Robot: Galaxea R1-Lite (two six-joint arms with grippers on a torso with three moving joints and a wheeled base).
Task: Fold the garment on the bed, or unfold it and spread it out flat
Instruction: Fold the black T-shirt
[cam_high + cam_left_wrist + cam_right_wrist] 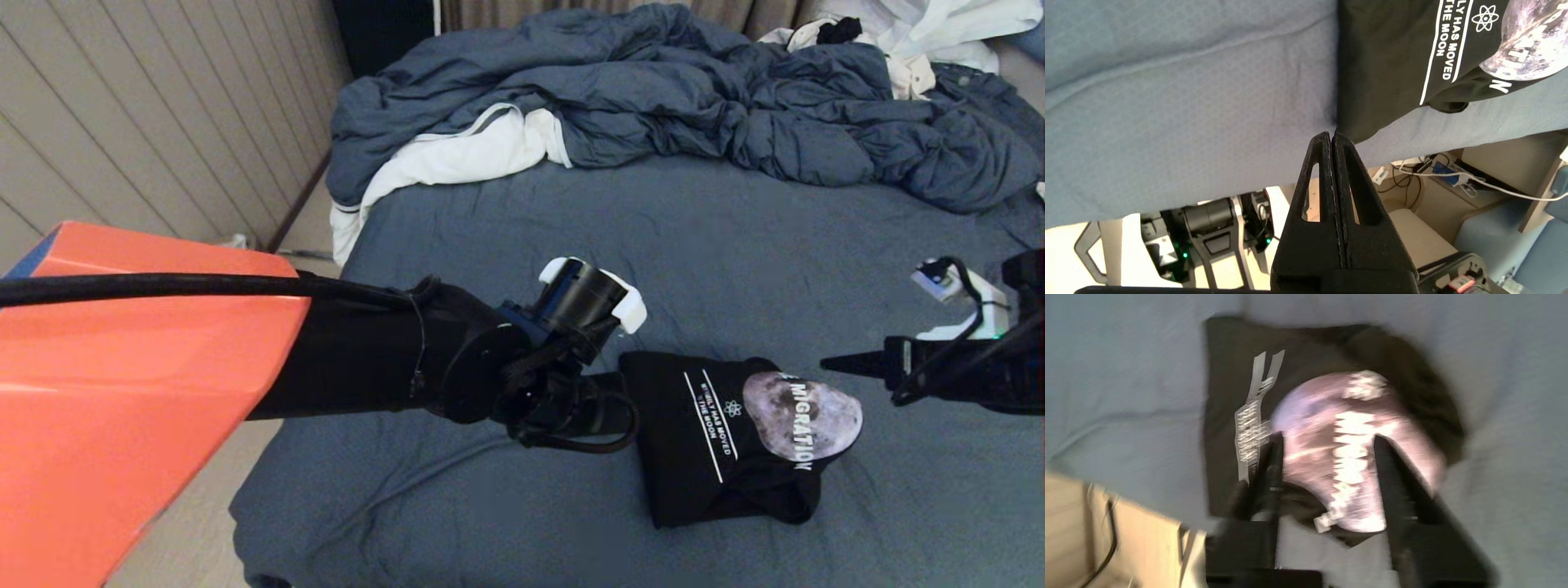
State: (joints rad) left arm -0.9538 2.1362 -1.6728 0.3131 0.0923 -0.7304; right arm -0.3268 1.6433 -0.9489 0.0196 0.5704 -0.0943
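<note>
The garment (727,445) is a black T-shirt lying folded into a small packet on the bed (735,245), with the grey moon print and white text facing up. My left gripper (608,382) reaches in from the left and is shut. Its tips (1332,135) sit by the left edge of the garment (1384,61), and whether any cloth is pinched does not show. My right gripper (841,365) hovers just off the garment's right edge, pointing left. It is open (1327,439), with the moon print (1347,449) showing between its fingers.
A puffy blue-grey duvet (694,90) is heaped across the far side of the bed, with a white cloth (457,159) at its left end and white clothes (922,33) at the far right. The panelled wall (163,106) runs along the left. The bed's near edge (1167,204) lies just below the garment.
</note>
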